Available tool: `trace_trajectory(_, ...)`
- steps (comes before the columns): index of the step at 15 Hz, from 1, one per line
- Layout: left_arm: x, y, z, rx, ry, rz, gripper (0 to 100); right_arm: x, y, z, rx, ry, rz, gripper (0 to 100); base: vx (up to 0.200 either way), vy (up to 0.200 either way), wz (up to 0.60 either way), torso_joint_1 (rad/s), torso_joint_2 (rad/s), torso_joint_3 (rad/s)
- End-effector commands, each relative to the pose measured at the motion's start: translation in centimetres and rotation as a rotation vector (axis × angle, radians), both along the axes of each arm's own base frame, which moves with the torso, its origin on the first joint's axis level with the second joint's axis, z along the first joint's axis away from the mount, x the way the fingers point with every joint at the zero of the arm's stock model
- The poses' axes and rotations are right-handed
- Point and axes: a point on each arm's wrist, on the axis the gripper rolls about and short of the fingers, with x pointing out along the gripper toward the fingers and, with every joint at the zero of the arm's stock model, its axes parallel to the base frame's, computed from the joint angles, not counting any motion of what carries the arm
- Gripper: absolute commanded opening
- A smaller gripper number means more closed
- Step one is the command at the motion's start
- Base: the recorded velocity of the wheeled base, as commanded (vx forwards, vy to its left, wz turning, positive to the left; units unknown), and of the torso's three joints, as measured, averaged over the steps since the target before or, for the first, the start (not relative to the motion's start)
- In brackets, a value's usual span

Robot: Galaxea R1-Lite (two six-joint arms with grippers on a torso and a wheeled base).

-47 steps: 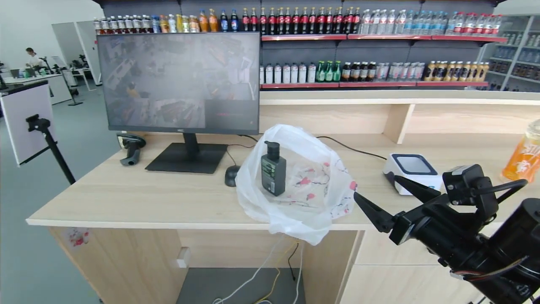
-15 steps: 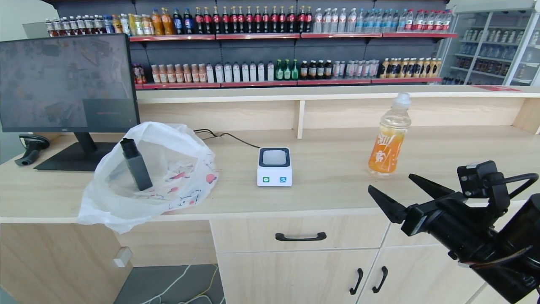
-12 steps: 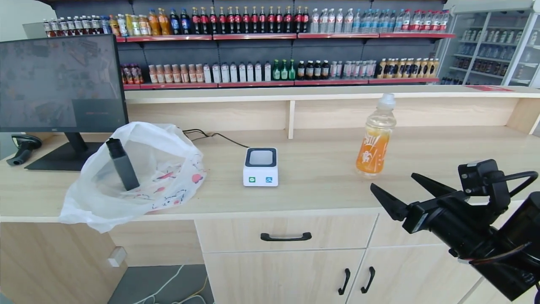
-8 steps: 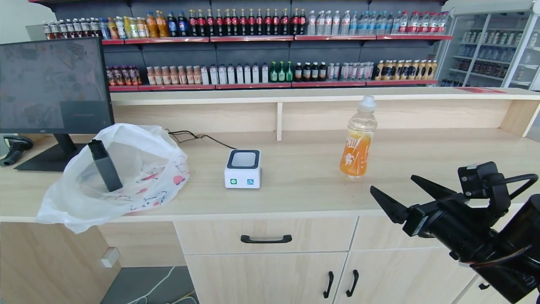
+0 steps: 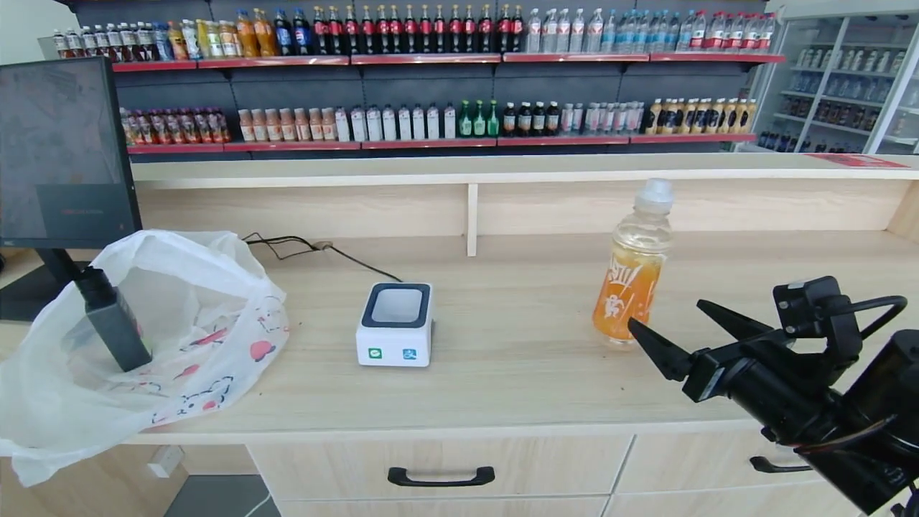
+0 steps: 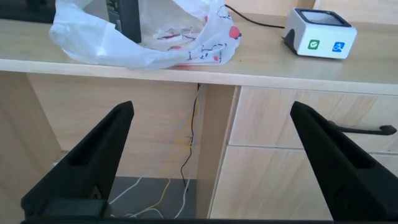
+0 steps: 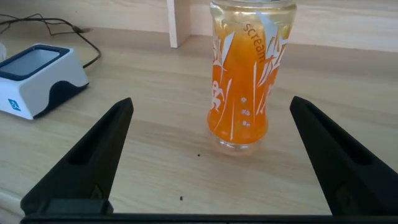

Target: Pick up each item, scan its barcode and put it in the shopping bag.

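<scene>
An orange drink bottle (image 5: 633, 266) with a white cap stands upright on the wooden counter (image 5: 517, 359), right of centre. My right gripper (image 5: 666, 314) is open just in front of it, with the bottle (image 7: 249, 74) a short way beyond the fingertips. A white barcode scanner (image 5: 395, 324) sits mid-counter. At the left, the white shopping bag (image 5: 179, 337) holds a dark pump bottle (image 5: 111, 319) leaning upright. My left gripper (image 6: 211, 107) is open and empty, just above counter height, facing the cabinet front under the bag (image 6: 143, 43).
A monitor (image 5: 61, 151) stands behind the bag. A black cable (image 5: 316, 251) runs from the scanner to the back. A raised ledge (image 5: 502, 169) with a divider (image 5: 472, 219) backs the counter. Drawers with black handles (image 5: 440, 476) are below.
The head camera has swung right and come closer, so the bag, scanner and bottle shifted in the picture. The orange bottle now stands close to my open right gripper.
</scene>
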Motion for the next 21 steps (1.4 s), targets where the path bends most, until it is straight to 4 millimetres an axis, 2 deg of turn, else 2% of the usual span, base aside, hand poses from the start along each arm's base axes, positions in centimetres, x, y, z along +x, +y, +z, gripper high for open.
trace_trajectory(1, 0.0, 0.0, 0.0, 0.000, -0.002, 0.000, 100, 0.1, 0.1, -0.2, -0.004, 0.009, 0.000, 100, 0.000, 0.000, 0.00, 0.000, 0.00, 0.000)
trace_trajectory(5, 0.0, 0.0, 0.0, 0.000, -0.002, -0.001, 100, 0.1, 1.8, -0.8, -0.009, 0.031, 0.071, 100, 0.000, 0.000, 0.00, 0.000, 0.00, 0.000)
trace_trajectory(7, 0.0, 0.0, 0.0, 0.000, -0.002, -0.001, 100, 2.0, 2.8, -0.9, 0.002, 0.017, 0.076, 100, 0.000, 0.000, 0.00, 0.000, 0.00, 0.000)
trace_trajectory(10, 0.0, 0.0, 0.0, 0.000, -0.002, -0.001, 100, 2.4, 6.3, -1.4, 0.057, 0.040, 0.185, 100, 0.000, 0.000, 0.00, 0.000, 0.00, 0.000)
trace_trajectory(17, 0.0, 0.0, 0.0, 0.002, -0.002, -0.001, 100, 3.4, 6.5, -2.4, 0.045, 0.064, 0.173, 100, 0.000, 0.000, 0.00, 0.000, 0.00, 0.000)
trace_trajectory(21, 0.0, 0.0, 0.0, 0.002, -0.002, -0.001, 100, 4.0, 5.9, -2.7, 0.045, 0.070, 0.142, 100, 0.000, 0.000, 0.00, 0.000, 0.00, 0.000)
